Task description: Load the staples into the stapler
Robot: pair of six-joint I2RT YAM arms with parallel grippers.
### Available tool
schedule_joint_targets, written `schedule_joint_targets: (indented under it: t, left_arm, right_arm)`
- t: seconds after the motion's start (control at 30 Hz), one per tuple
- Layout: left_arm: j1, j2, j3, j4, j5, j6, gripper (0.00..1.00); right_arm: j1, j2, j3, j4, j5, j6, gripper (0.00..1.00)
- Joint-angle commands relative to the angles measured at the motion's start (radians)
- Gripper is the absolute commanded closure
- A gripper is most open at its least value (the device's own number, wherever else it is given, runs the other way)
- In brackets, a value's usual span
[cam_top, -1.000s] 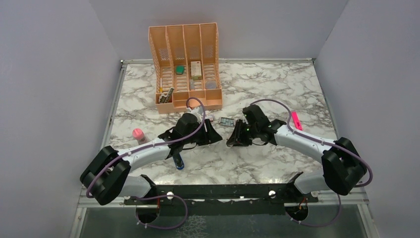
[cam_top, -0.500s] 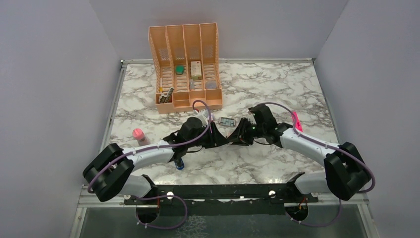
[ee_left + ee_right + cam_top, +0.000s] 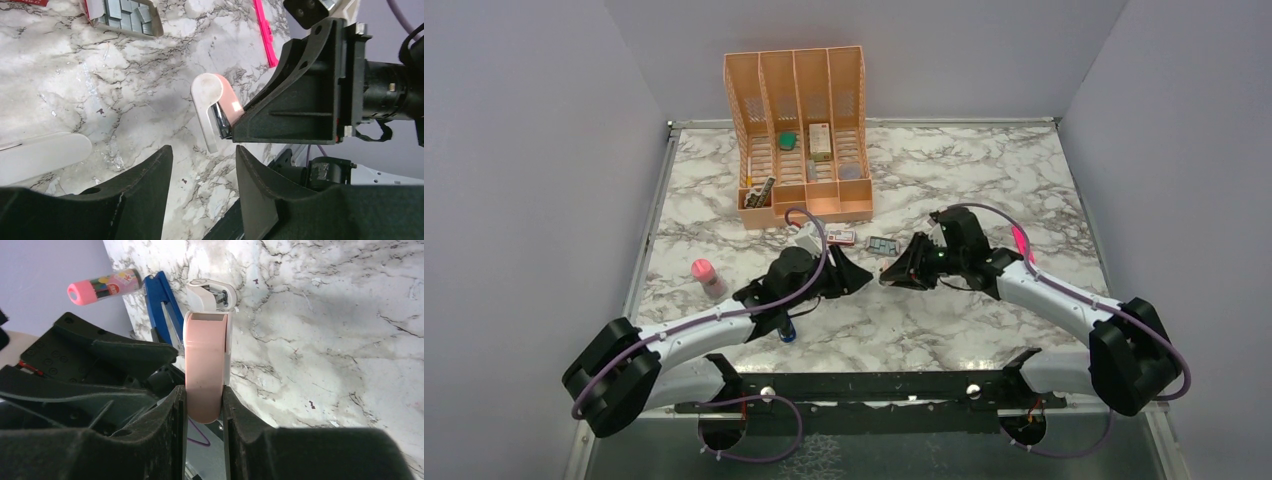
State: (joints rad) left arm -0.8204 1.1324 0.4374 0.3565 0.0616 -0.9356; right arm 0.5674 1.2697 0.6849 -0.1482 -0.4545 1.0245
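Right hand (image 3: 204, 392) clenched on a pink-and-white object (image 3: 205, 355) at mid bench (image 3: 944, 170). Left hand (image 3: 202, 155) released and empty, just left of it. Blue stapler (image 3: 786, 330) lies on the near side, partly under the left arm. Staples (image 3: 883, 244) tray sits just beyond the hands, with the red-and-white sleeve (image 3: 841, 237) to its left.

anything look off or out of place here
The right jaws are shut on a pink-and-white item with its white end hinged open, not on the blue stapler, which lies partly under the left arm. The staples sit jumbled at odd angles in their open tray.
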Motion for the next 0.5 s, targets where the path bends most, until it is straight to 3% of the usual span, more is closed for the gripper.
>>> schedule_joint_targets:
  t: [0.0,0.33,0.47]
  left_arm:
    - [-0.005,0.049,0.031,0.026,0.037,0.024,0.50]
    - [-0.005,0.123,0.039,0.147,0.098,-0.012,0.57]
    - [-0.005,0.147,0.041,0.160,0.117,-0.004,0.68]
  right_arm:
    - [-0.008,-0.027,0.003,0.073,-0.079,0.025,0.78]
    - [-0.009,-0.041,0.005,0.108,-0.130,0.035,0.78]
    - [-0.009,-0.038,0.009,0.111,-0.151,0.033,0.78]
